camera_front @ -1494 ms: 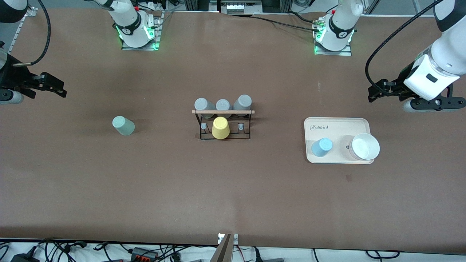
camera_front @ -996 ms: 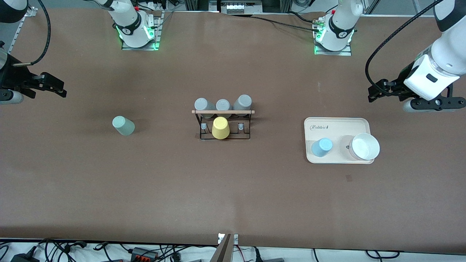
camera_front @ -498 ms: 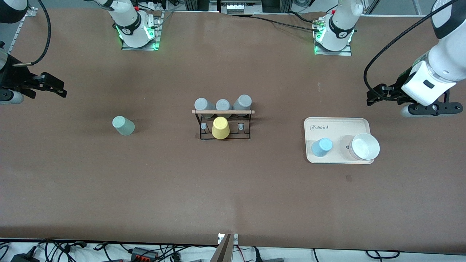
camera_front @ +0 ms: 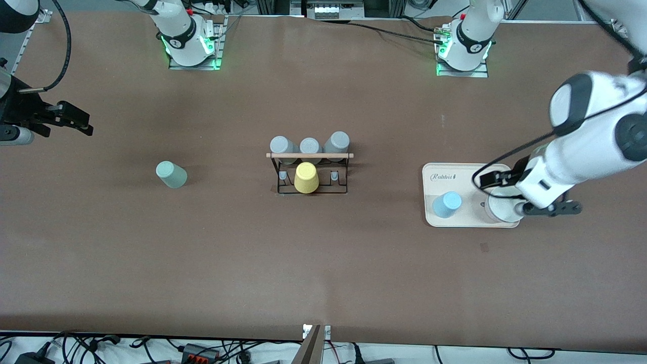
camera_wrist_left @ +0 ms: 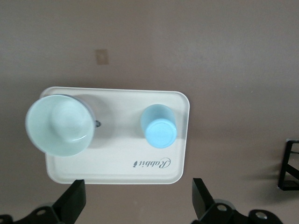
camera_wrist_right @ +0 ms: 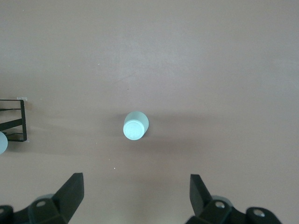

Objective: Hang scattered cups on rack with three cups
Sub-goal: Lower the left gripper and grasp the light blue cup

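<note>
A pale sage-green cup (camera_front: 171,175) stands upside down on the table toward the right arm's end, also seen as the green cup (camera_wrist_right: 135,126) in the right wrist view. A light blue cup (camera_front: 447,204) stands upside down on a beige tray (camera_front: 470,171). The black wire rack (camera_front: 309,155) with a wooden rod sits mid-table. It carries a yellow cup (camera_front: 306,178), and three grey cups (camera_front: 309,146) sit at its top. My left gripper (camera_front: 486,178) hangs open over the tray, with the blue cup (camera_wrist_left: 159,127) ahead of its empty jaws (camera_wrist_left: 138,203). My right gripper (camera_front: 76,124) waits open and empty (camera_wrist_right: 135,193) at its end of the table.
A white bowl (camera_front: 501,211) sits on the tray beside the blue cup, partly covered by the left arm; it shows fully as the bowl (camera_wrist_left: 60,124) in the left wrist view. The arm bases stand along the table edge farthest from the front camera.
The left arm has swung in from its end of the table to over the tray and now covers part of the bowl. The right arm and the cups have not moved.
</note>
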Controlling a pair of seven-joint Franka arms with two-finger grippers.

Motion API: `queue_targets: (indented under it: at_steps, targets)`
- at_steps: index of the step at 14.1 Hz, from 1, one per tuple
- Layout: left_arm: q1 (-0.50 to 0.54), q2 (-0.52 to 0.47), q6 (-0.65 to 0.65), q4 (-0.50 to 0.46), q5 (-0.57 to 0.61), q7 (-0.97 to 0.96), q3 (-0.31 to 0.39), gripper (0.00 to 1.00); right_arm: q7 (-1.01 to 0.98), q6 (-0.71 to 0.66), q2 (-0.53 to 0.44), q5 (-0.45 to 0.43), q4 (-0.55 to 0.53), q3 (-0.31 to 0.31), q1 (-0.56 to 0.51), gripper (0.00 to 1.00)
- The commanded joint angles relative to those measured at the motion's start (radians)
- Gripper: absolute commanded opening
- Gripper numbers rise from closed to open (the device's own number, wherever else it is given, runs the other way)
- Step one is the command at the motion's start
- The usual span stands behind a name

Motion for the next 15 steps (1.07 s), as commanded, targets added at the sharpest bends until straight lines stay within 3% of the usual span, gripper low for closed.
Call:
queue_targets:
  at_steps: [1,6,7,9,15]
  targets:
    - [-0.034,0.097,0.071,0.017,-0.001,-0.003,-0.002,1.0,-0.001,0.011,-0.013,-0.005,-0.013,0.01,-0.008,1.0]
    - [-0.052,0.215,0.12,0.017,0.005,-0.003,0.006,1.0,-0.003,0.016,0.014,-0.003,0.021,0.008,-0.011,1.0]
    - [-0.049,0.236,0.123,0.023,0.049,-0.001,0.004,1.0,-0.004,0.016,0.014,-0.003,0.021,0.009,-0.011,1.0]
    - [-0.054,0.253,0.123,0.022,0.117,-0.003,-0.002,1.0,-0.004,0.016,0.016,-0.005,0.021,0.009,-0.012,1.0]
    - [-0.085,0.278,0.123,0.024,0.12,-0.006,-0.002,1.0,-0.001,0.008,0.014,-0.003,0.021,0.008,-0.012,1.0]
